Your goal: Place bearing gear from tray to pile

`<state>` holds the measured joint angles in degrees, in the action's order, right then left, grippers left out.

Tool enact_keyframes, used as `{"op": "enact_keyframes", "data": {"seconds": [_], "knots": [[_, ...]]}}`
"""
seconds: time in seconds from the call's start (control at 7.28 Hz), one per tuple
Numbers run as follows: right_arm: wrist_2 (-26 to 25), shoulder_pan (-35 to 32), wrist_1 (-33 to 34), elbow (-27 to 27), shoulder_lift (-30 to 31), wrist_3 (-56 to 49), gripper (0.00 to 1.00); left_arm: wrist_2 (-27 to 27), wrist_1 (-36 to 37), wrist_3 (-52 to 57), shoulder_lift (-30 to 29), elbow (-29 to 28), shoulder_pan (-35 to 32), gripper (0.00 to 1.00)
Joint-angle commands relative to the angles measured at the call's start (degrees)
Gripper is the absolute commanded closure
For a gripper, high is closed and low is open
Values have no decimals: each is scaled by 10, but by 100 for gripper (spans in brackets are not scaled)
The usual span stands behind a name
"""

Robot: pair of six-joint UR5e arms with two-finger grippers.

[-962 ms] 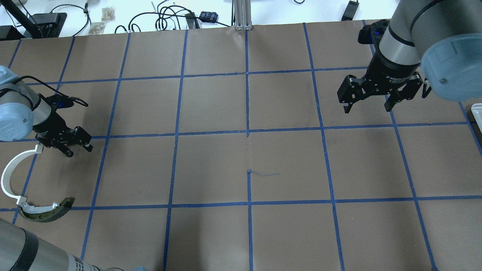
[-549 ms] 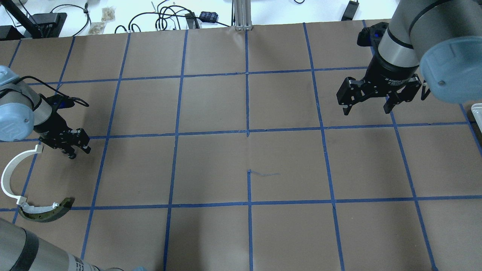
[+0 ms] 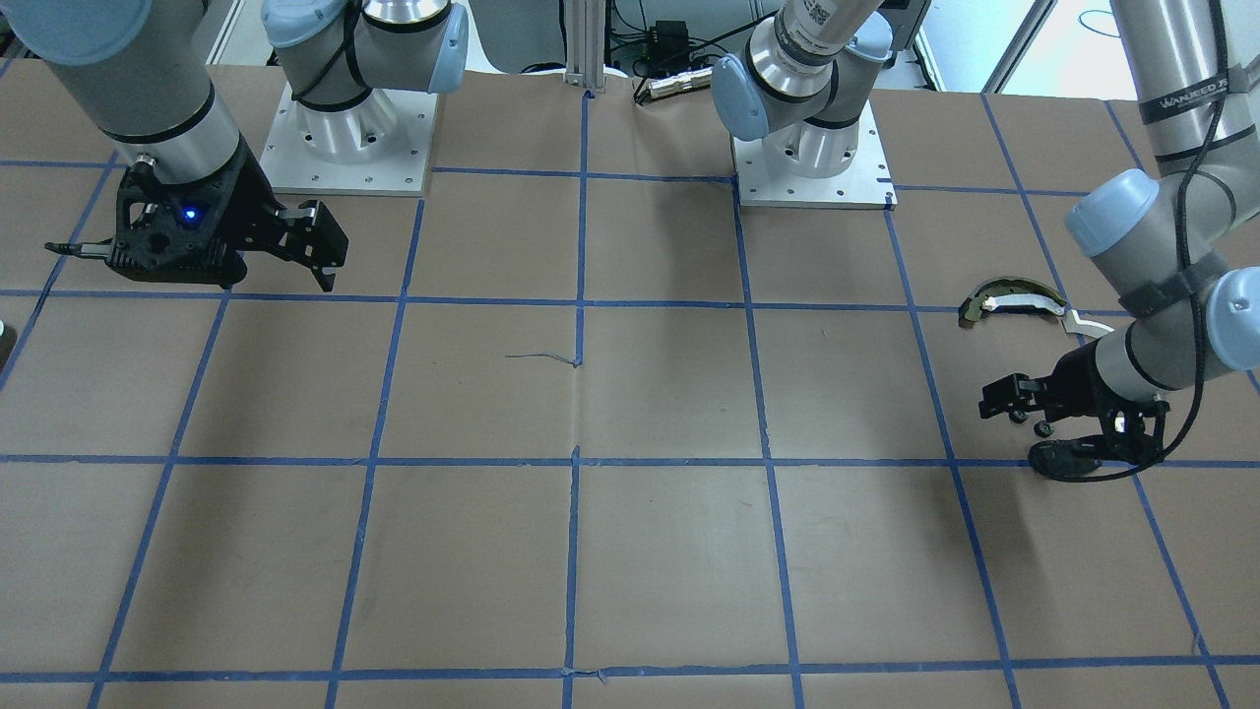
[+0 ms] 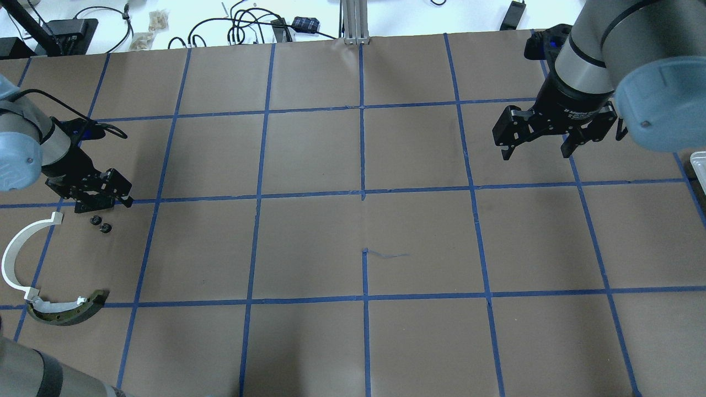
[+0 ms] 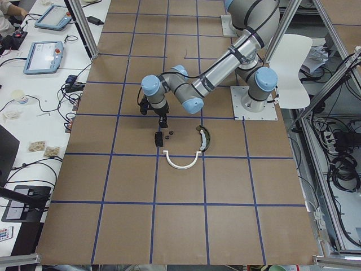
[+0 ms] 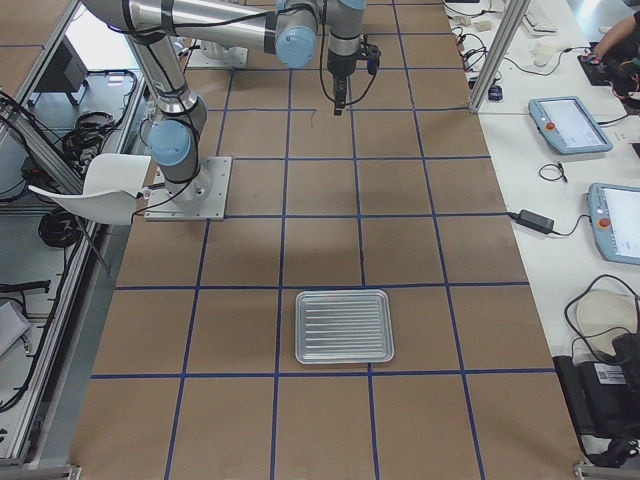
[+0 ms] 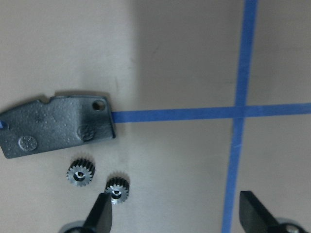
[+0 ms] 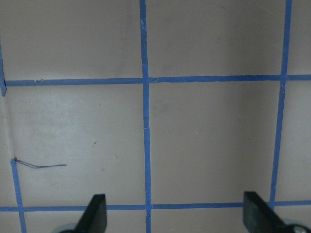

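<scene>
Your left gripper (image 7: 176, 213) is released and holds nothing; only bare paper lies between its fingers. The bearing gears (image 7: 80, 173) are on the table at the pile, not in the tray (image 6: 344, 326). In the left wrist view they sit off to the side of the left finger. The nearer gear (image 7: 116, 188) is just beside that fingertip and outside the gap. Both lie flat with the bore facing up, so being round they have no long axis to line up with. The left arm is by far the nearer one. The right gripper (image 4: 535, 155) hangs released and unladen, well apart over the far side of the table.

Count two gears, one black plate (image 7: 56, 124) just beside them, one white arc strip (image 4: 14, 251), one olive-and-white curved piece (image 4: 69, 314) and one tray. No gear shows on the tray, so I judge the placing done.
</scene>
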<state>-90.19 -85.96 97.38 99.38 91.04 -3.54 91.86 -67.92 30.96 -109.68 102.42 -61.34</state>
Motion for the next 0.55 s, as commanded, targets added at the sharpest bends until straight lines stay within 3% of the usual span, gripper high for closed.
{"op": "enact_keyframes", "data": {"seconds": [0.0, 0.27, 0.41], "knots": [[5, 0, 6, 0, 5, 2, 0, -3, -24, -106, 59, -13, -106, 8], [5, 0, 0, -8, 11, 6, 0, -5, -144, -205, 117, -93, -207, 7], [5, -3, -19, -13, 29, 7, 0, -7, -176, -265, 133, -148, -246, 0]]}}
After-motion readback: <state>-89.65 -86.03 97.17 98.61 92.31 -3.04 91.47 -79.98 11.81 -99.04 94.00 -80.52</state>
